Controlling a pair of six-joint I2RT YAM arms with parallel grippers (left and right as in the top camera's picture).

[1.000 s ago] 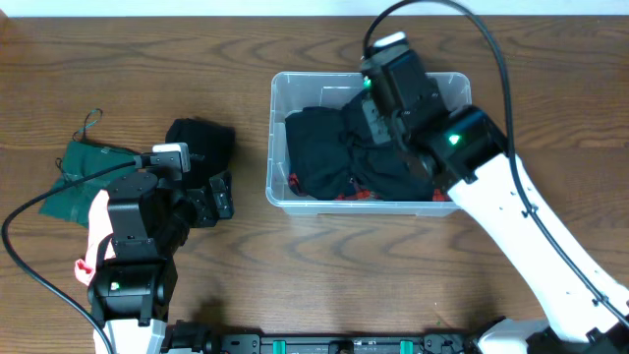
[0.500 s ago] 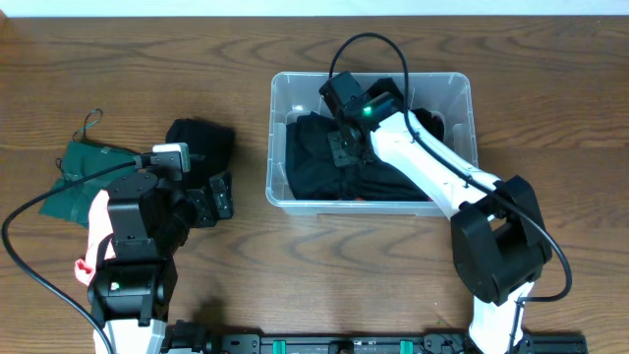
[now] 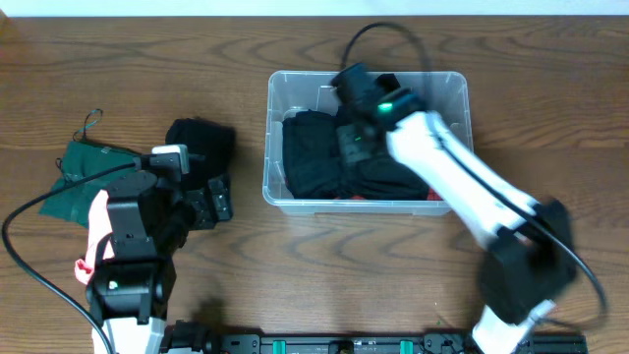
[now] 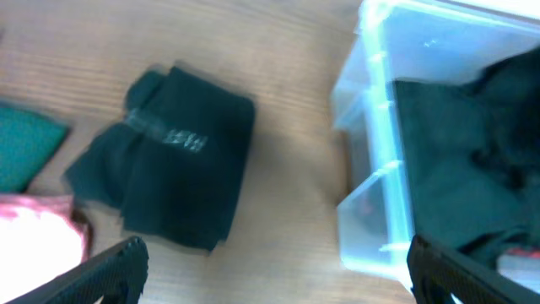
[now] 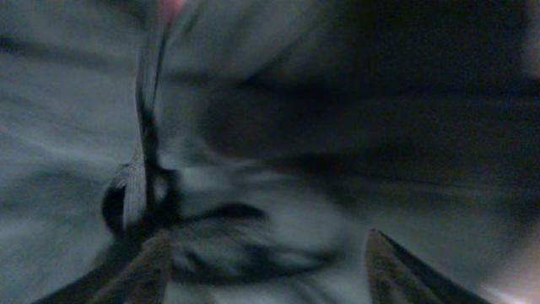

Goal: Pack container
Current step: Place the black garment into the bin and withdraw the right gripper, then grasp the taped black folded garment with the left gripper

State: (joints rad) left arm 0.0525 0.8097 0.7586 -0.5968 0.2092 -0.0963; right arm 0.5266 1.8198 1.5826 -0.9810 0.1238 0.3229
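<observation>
The clear container (image 3: 369, 206) stands at mid-table, holding black clothes (image 3: 314, 162). My right gripper (image 3: 352, 146) is down inside it over the clothes. In the blurred right wrist view its fingers (image 5: 270, 270) are apart over dark cloth. My left gripper (image 3: 211, 202) is open and empty above the table, left of the container and just in front of a folded black garment (image 3: 201, 143). The left wrist view shows that garment (image 4: 181, 173) ahead of the open fingers (image 4: 274, 279), with the container's corner (image 4: 375, 169) at the right.
A green cloth (image 3: 79, 172) lies at the far left and also shows in the left wrist view (image 4: 25, 152). A pink item (image 3: 96, 231) lies beside the left arm. Something red (image 3: 359, 196) shows under the clothes at the container's front wall.
My right arm has swung across the container and its gripper has moved left and down onto the clothes. The container has shifted slightly left. The left arm has not moved.
</observation>
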